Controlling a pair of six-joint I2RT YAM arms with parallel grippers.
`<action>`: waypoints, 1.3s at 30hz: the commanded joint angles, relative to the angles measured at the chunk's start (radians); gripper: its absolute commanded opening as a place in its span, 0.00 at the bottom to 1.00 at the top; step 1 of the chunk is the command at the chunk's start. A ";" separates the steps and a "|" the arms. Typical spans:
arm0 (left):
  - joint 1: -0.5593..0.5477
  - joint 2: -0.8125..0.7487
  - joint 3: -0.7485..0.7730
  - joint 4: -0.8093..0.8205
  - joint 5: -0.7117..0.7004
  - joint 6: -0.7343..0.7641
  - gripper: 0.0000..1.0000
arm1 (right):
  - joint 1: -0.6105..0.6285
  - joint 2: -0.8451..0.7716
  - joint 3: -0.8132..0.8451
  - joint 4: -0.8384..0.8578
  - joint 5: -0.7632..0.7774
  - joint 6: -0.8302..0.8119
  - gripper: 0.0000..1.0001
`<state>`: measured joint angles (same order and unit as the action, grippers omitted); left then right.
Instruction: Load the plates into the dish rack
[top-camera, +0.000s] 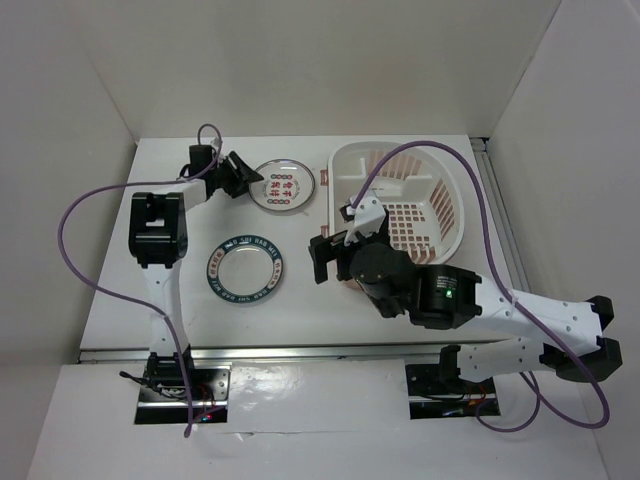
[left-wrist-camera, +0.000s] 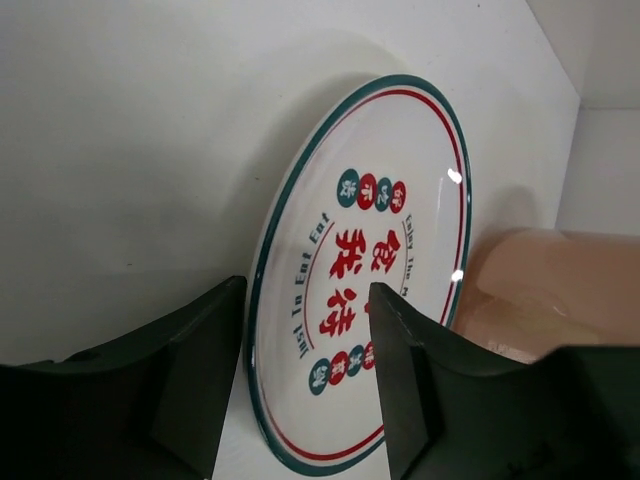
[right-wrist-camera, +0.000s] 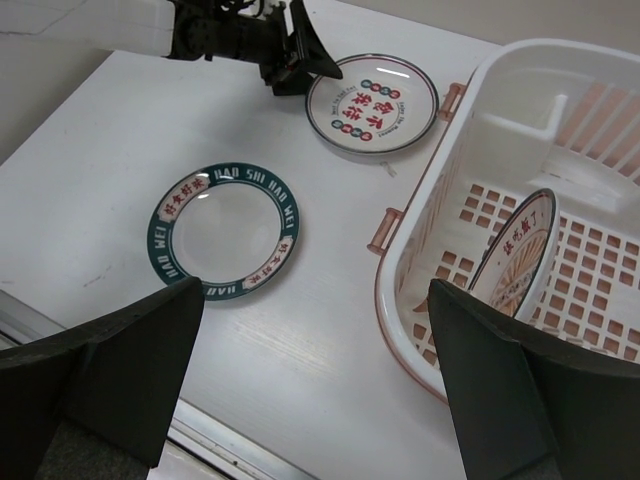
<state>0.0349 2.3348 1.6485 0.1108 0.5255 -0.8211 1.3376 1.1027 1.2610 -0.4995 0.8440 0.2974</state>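
Nearest the bases, the right gripper (right-wrist-camera: 320, 400) hangs with its jaws spread wide and nothing between them, over the table (top-camera: 120, 300) by the near-left corner of the dish rack (top-camera: 410, 225). Just left of it the blue-rimmed plate (top-camera: 248, 268) lies flat and untouched on the bare white top. Inside the rack one plate (right-wrist-camera: 520, 255) already stands on edge, leaning on the grid floor; only part of its face shows, so I cannot tell its pattern for certain. Farther back, the red-and-green plate (top-camera: 283, 187) lies flat, close to the rack's far-left corner. The left gripper (left-wrist-camera: 300, 390) is open there with its fingers (left-wrist-camera: 190, 380) either side of the plate's left rim, apparently not yet pressing on it. These plates look stiff, glossy and light, probably melamine or glazed ware. I judge them slippery and liable to chip if dropped, so the raised rim is the only real hold on a plate lying flush with the table. The tabletop is smooth, offers no lip to push against, and is boxed in by plain white walls on three sides.
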 joint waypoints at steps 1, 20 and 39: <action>-0.018 0.061 0.007 -0.063 -0.002 0.002 0.64 | 0.009 -0.009 -0.012 0.059 -0.005 -0.009 1.00; 0.066 -0.516 -0.344 -0.097 -0.067 -0.007 0.00 | -0.380 -0.110 -0.083 0.228 -0.523 -0.072 1.00; -0.026 -1.246 -0.759 0.122 0.209 -0.009 0.00 | -0.854 0.215 -0.020 0.486 -1.287 0.029 1.00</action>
<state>0.0246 1.1019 0.8822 0.0494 0.6250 -0.7929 0.4797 1.3132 1.2373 -0.1318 -0.3420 0.2932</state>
